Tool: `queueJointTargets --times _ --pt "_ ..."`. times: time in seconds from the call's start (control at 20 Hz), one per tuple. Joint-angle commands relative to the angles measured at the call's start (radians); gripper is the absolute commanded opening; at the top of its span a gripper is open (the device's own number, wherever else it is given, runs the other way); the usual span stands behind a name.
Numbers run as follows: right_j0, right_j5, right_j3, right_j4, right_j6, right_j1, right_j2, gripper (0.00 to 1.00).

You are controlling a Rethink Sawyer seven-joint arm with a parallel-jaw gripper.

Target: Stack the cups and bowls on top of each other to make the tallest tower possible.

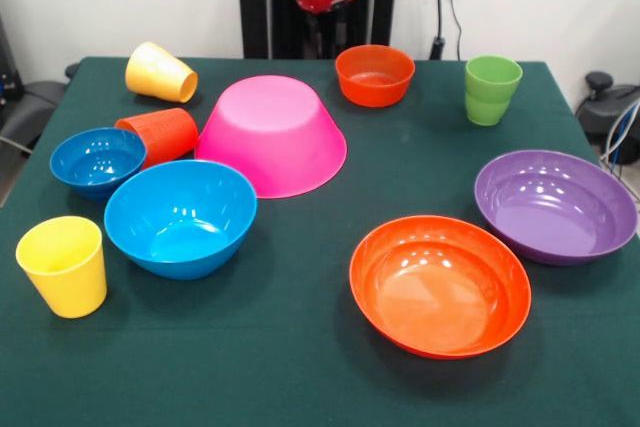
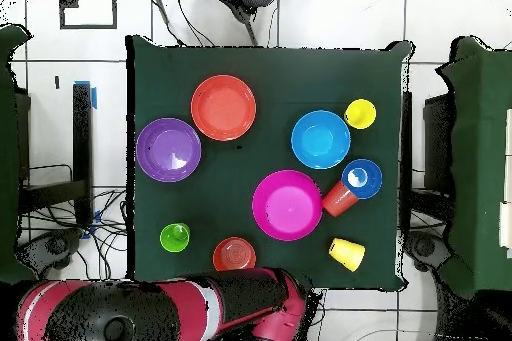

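The large pink bowl (image 1: 272,132) (image 2: 287,205) lies upside down mid-table. An orange-red cup (image 1: 160,134) lies on its side against it, beside the small blue bowl (image 1: 97,159). The medium blue bowl (image 1: 180,217) sits upright in front of them. One yellow cup (image 1: 63,265) stands upright, another (image 1: 160,72) lies tipped over. A green cup (image 1: 491,89) and the small orange bowl (image 1: 375,74) stand near the far edge. The wide orange bowl (image 1: 440,285) and the purple bowl (image 1: 555,205) sit apart. Nothing is stacked. My arm's end (image 2: 290,312) is at the table's far edge.
The green table (image 1: 300,367) ends in open edges on three sides. Chairs and cables stand on the floor around the table (image 2: 200,67). The widest bare cloth is along the front edge and between the pink and purple bowls.
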Motion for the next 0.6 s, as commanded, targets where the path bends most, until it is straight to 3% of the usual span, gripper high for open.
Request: queueJointTargets --times 0.05,0.4,0.6 --pt "0.023 -0.171 -0.046 0.126 -0.229 0.092 0.129 1.0" --pt "0.053 -0.221 -0.06 0.142 -0.205 0.128 0.108 1.0" --pt "0.067 -0.241 -0.094 0.189 -0.235 0.202 0.088 1.0"
